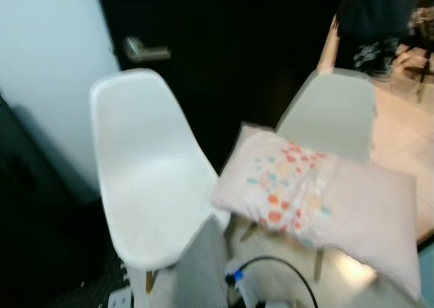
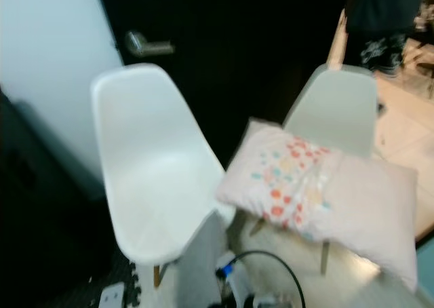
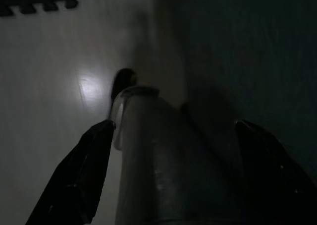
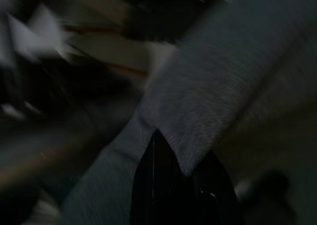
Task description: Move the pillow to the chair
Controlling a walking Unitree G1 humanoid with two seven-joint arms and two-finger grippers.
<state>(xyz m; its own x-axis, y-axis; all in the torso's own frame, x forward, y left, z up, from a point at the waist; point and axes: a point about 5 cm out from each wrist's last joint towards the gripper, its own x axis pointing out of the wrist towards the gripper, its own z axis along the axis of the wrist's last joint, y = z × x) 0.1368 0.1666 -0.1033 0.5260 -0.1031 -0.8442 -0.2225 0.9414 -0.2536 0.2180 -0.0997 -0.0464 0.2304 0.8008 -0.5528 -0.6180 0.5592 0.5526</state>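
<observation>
The pale pink rectangular fabric pillow with a patch of red, orange and blue dots (image 1: 319, 203) is seen tilted across the grey-white moulded plastic chair with wooden legs (image 1: 336, 114) on the right, hiding that chair's seat; whether it touches the seat cannot be told. Its near left corner reaches just beside the front edge of the white moulded plastic shell chair (image 1: 146, 179), whose seat is bare. In the right wrist view the right hand (image 4: 181, 183) has its two black fingers pressed together on a fold of grey cloth, which spreads up and away from the fingertips, so the cloth lies directly in and beyond that hand. The left hand (image 3: 173, 170) points down at the pale glossy floor (image 3: 59, 66), its black fingers spread apart with a long grey thing between them, well apart from the pillow. Behind the chairs stands a black door with a metal lever handle (image 1: 144, 51).
</observation>
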